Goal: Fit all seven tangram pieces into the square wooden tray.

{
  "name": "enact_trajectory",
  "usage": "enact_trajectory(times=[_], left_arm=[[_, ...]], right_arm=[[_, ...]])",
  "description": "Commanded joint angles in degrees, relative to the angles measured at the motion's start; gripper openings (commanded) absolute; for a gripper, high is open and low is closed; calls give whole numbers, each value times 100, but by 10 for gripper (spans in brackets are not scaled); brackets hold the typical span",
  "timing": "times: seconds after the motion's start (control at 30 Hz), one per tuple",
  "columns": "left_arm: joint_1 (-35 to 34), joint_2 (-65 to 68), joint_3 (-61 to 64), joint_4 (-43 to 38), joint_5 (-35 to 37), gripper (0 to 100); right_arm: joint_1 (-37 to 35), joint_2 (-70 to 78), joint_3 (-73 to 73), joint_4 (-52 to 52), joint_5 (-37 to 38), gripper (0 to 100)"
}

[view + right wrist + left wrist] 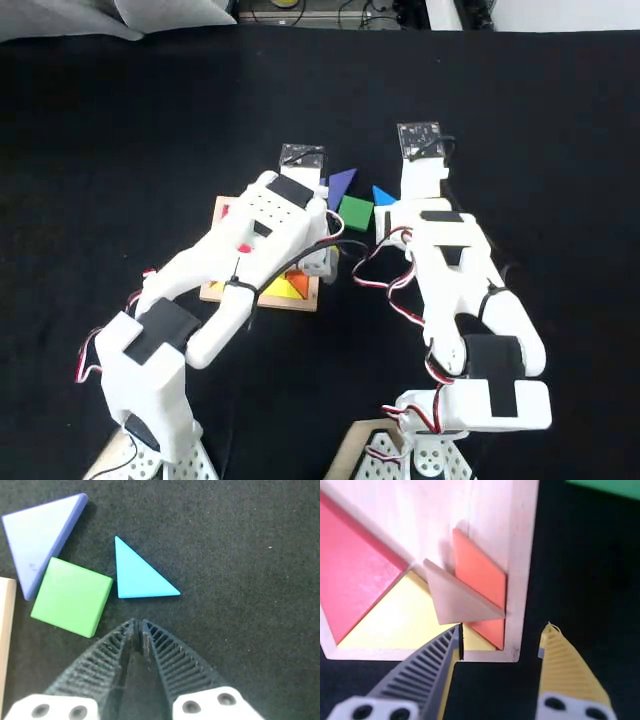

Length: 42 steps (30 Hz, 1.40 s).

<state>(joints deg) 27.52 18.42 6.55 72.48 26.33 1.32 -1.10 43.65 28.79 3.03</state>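
Note:
The square wooden tray [522,570] holds a pink triangle [355,580], a yellow triangle [395,620] and an orange parallelogram [480,575]. A plain wood-coloured triangle [455,597] lies askew on top of the yellow and orange pieces near the tray's corner. My left gripper [502,640] hangs open just above that corner, one finger over the tray and the other outside the rim. My right gripper [137,627] is shut and holds nothing, with its tips just short of a light blue triangle [137,577]. A green square [72,597] and a purple triangle [42,527] lie beside it on the cloth.
In the high view the left arm covers most of the tray [222,208]. The green square [355,212], purple triangle [341,182] and light blue triangle [383,195] sit between the two arms. Black cloth spreads all around.

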Motion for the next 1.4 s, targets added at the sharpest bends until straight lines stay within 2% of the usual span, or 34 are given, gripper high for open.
enact_trajectory(times=[0.0,0.4,0.77,0.9,1.1,1.37], left_arm=[[22,-53,101,-62,9,256],[-664,-88,-207,-70,-352,256],[-497,-79,-857,70,-325,256],[-453,-26,-1103,-290,-316,256],[-101,-26,-708,-527,-316,256],[-462,-26,-602,-527,-352,256]], right_arm=[[-18,4,-365,44,-26,12],[-26,4,-365,44,-26,12],[-26,4,-365,44,-26,12],[-26,4,-365,44,-26,12],[-26,4,-365,44,-26,12],[-26,4,-365,44,-26,12]])
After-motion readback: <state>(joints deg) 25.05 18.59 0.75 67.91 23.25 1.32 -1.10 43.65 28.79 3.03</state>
